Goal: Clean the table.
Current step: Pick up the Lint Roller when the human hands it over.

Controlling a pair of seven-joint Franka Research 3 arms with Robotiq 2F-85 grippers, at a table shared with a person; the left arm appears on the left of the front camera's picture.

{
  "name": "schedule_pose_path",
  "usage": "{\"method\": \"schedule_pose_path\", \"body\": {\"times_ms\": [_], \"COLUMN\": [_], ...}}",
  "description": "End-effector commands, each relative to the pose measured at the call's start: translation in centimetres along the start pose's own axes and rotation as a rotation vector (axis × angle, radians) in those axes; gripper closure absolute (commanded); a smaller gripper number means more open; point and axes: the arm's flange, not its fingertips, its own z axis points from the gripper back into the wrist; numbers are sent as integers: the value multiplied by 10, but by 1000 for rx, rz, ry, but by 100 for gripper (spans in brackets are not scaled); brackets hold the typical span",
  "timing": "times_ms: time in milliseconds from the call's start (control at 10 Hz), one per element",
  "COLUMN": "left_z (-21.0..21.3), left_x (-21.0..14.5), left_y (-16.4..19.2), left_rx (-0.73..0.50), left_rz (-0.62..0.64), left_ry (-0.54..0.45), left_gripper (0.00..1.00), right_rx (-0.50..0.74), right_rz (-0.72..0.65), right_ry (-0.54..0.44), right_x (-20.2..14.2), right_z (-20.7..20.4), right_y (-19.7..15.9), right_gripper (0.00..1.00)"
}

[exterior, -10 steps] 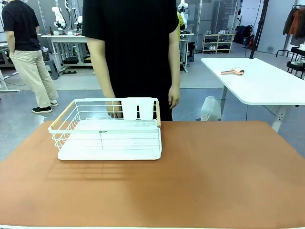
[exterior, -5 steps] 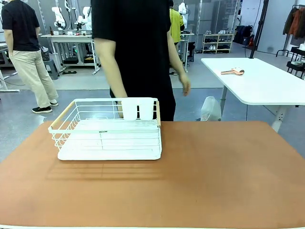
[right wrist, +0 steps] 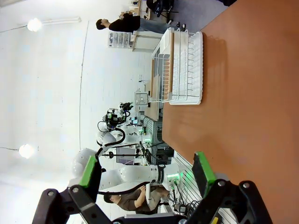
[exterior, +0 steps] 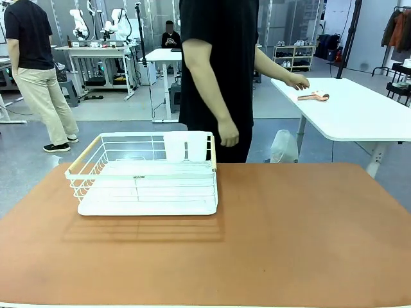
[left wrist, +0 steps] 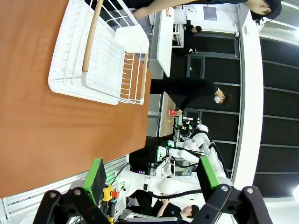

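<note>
Stepping away from the dish rack [exterior: 144, 176], the person [exterior: 218, 64] reached a hand [exterior: 297, 82] for the tool [exterior: 314, 97] on the side table [exterior: 359, 119], probably for cleaning the tabletop [exterior: 289, 231] in front, which bore the rack; left fingers [left wrist: 97, 179] and right fingers [right wrist: 203, 170] gaped wide, empty.

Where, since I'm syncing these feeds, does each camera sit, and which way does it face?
Front: fixed on the robot's side, facing across the table to the white dish rack and the person standing beyond.
Left wrist: on the left arm, rolled sideways, facing the rack; left claw open at bottom.
Right wrist: on the right arm, rolled sideways, facing the rack; right claw open at bottom.
Shared: the rack on the table.
</note>
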Motion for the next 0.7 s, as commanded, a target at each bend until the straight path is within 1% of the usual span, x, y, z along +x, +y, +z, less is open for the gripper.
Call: {"method": "schedule_pose_path", "body": {"times_ms": [0,600], "left_z": [3,3], "left_x": [-2,-2], "left_y": [-3,-3], "left_rx": [-4,-4], "left_rz": [-9,-9], "left_ry": [-1,-1], "left_gripper": [0,0], "right_rx": [5,5], "right_rz": [12,12], "right_ry": [-2,-2], "right_x": [-3,-3], "right_z": [-2,-2], "right_y": [0,0], "right_gripper": [0,0]}}
